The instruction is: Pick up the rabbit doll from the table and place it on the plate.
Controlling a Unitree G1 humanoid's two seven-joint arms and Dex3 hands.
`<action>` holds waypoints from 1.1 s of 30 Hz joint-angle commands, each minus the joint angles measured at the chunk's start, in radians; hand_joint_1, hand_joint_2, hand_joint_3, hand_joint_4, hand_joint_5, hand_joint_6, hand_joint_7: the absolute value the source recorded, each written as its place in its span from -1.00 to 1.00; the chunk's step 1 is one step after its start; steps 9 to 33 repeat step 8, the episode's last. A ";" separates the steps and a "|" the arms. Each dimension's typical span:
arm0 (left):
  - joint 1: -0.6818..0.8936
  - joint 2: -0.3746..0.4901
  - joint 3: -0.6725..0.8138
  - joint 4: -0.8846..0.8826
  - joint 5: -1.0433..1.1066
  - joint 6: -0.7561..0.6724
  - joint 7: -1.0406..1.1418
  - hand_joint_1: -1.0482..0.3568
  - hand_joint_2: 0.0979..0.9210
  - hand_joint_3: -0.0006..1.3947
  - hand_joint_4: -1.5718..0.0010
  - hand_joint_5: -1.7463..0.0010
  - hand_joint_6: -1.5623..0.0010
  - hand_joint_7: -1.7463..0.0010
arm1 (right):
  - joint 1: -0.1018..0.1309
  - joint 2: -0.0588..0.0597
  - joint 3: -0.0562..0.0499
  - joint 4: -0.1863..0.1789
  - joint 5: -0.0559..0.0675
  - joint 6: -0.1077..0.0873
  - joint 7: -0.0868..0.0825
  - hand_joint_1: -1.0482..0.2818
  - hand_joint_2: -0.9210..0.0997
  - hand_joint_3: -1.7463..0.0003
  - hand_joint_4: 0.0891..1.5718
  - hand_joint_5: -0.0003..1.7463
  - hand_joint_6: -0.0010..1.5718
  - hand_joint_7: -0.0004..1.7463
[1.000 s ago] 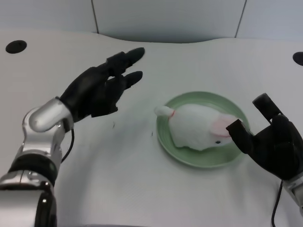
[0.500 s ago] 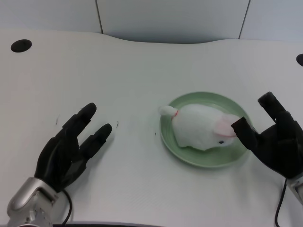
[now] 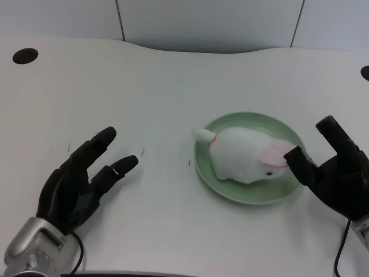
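Head view: the rabbit doll point(image 3: 247, 157) lies on the green plate point(image 3: 242, 119), inside the rim, so the placement the task calls for appears complete as things lie. The left hand point(image 3: 81, 182) sits low at the near left of the white table point(image 3: 173, 81), well apart from the plate, with its fingers spread and nothing between them; this released posture is consistent with a hand that has no further work on the doll and is clear of the target, so that no contact can disturb it. The right hand point(image 3: 337, 170) waits at the plate's right edge, fingers raised and partly curled; one dark fingertip sits just beside the doll's pink ear (whether it touches the ear or the rim cannot be told from this angle). The doll is a small white plush figure with a rounded, soft-looking body, lying low on the plate with its head toward the right hand. A pink inner ear lies folded across the head, a small dark eye shows just below it, and a short white tail projects over the plate's left rim, where a thin red mark crosses its base. The plate is shallow, pale green and round, and stands right of the table's centre. Two dark round holes point(image 3: 25, 55) pierce the tabletop at its far edges.
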 commanded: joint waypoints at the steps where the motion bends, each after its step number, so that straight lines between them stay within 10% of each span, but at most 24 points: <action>1: -0.009 0.019 0.001 0.012 0.004 -0.014 -0.012 -0.90 1.00 0.07 0.75 0.06 0.58 0.97 | -0.014 -0.021 -0.010 0.019 -0.005 -0.007 0.006 -0.33 -1.00 0.85 -0.08 1.00 0.00 0.99; 33: -0.014 0.015 0.003 0.017 -0.004 -0.003 -0.036 -0.89 1.00 0.04 0.79 0.03 0.58 0.98 | -0.012 -0.026 -0.013 0.024 -0.006 -0.012 0.010 -0.34 -0.99 0.84 -0.08 1.00 -0.01 1.00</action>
